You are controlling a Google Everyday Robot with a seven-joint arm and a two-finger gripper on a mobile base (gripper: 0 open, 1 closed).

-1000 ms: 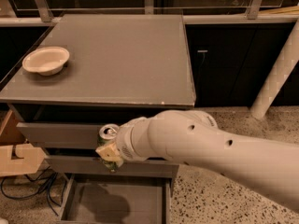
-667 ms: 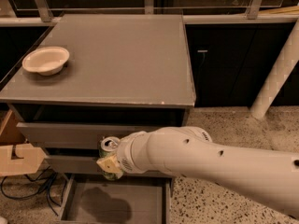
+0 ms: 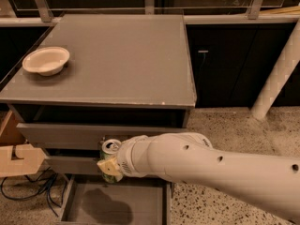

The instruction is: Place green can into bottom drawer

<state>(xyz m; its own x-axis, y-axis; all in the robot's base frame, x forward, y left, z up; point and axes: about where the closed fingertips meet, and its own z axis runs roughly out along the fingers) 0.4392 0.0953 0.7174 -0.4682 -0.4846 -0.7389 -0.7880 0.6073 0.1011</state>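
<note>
The green can (image 3: 109, 149), with a silver top and pull tab, is upright in my gripper (image 3: 108, 165), which is shut on it. I hold it in front of the middle drawer front, above the back of the open bottom drawer (image 3: 117, 203). The bottom drawer is pulled out at the foot of the grey cabinet and shows a plain grey floor with the arm's shadow on it. My white arm (image 3: 206, 170) comes in from the right and hides most of the gripper.
A cream bowl (image 3: 45, 60) sits on the cabinet top (image 3: 122, 60) at the left. The two upper drawers (image 3: 61, 135) stick out slightly. A wooden piece (image 3: 18, 158) and cables lie on the floor at left. A white post (image 3: 276, 78) stands at right.
My gripper has moved down with the green can, from in front of the upper drawer to in front of the middle drawer, closer to the open bottom drawer.
</note>
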